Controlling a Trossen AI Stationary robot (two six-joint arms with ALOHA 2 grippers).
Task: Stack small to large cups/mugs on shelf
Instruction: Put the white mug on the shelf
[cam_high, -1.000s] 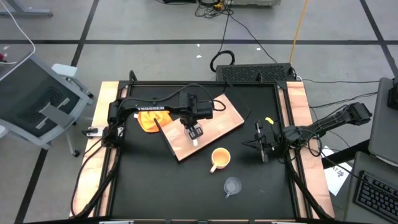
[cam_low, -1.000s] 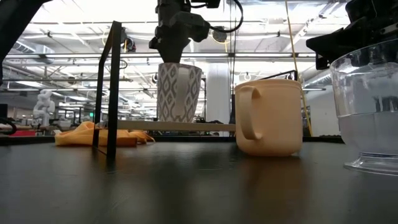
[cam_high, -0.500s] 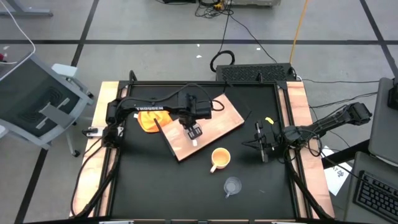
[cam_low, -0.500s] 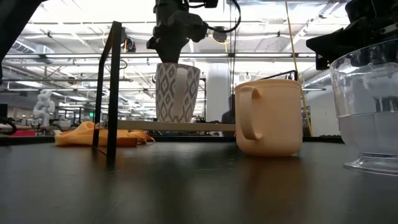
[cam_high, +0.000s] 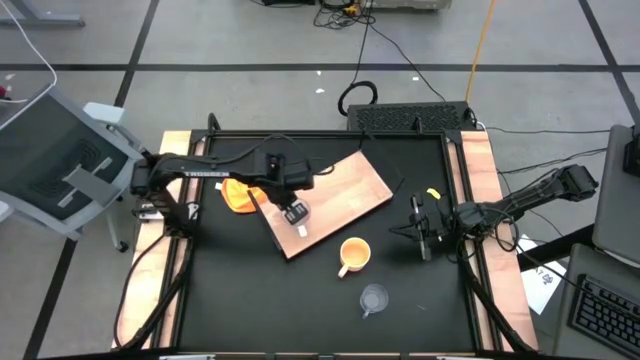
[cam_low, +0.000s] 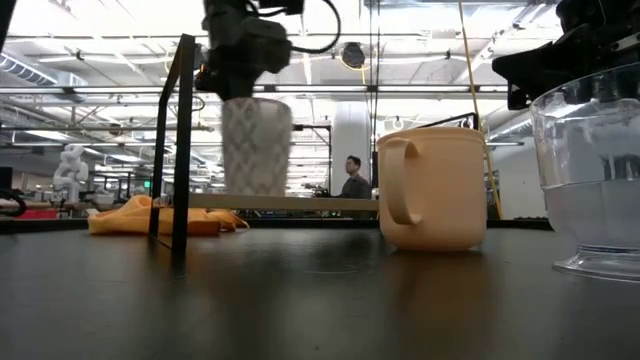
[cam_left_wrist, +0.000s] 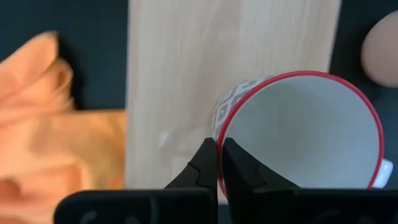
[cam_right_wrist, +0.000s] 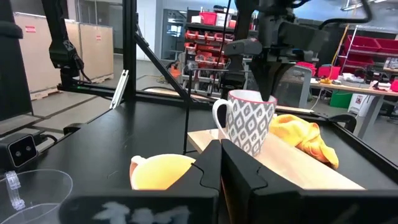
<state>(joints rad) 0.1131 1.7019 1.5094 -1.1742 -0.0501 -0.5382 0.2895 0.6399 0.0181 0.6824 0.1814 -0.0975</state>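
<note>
Leftward along the shelf is where the left gripper (cam_high: 293, 212) has carried the white mug (cam_high: 298, 220) since the earlier frames, so that it now sits nearer the board's left end; the yellow-orange mug, glass cup and right arm lie as before.

Nearest the front edge of the tabletop (cam_high: 240, 300) stands the clear glass cup (cam_high: 373, 298), alone with bare black surface to either side. Just behind it is the yellow-orange mug (cam_high: 353, 254), close to the shelf's near edge but off it, handle toward the left arm's side. Level with it at the right rim, the right gripper (cam_high: 418, 232) waits with its fingers (cam_right_wrist: 214, 163) pressed together on nothing.

Next back, the shelf (cam_high: 350, 190) lies at an angle; its right half is bare wood. The white mug, patterned grey with a red rim, is upright over the left half; whether its base touches the board cannot be told. The left fingers (cam_left_wrist: 214, 163) are clamped on its rim, one inside and one outside. White lettering on the left arm reads TROSSEN. Beyond the shelf's left end lies an orange cloth (cam_high: 238, 194), touching the edge.
</note>
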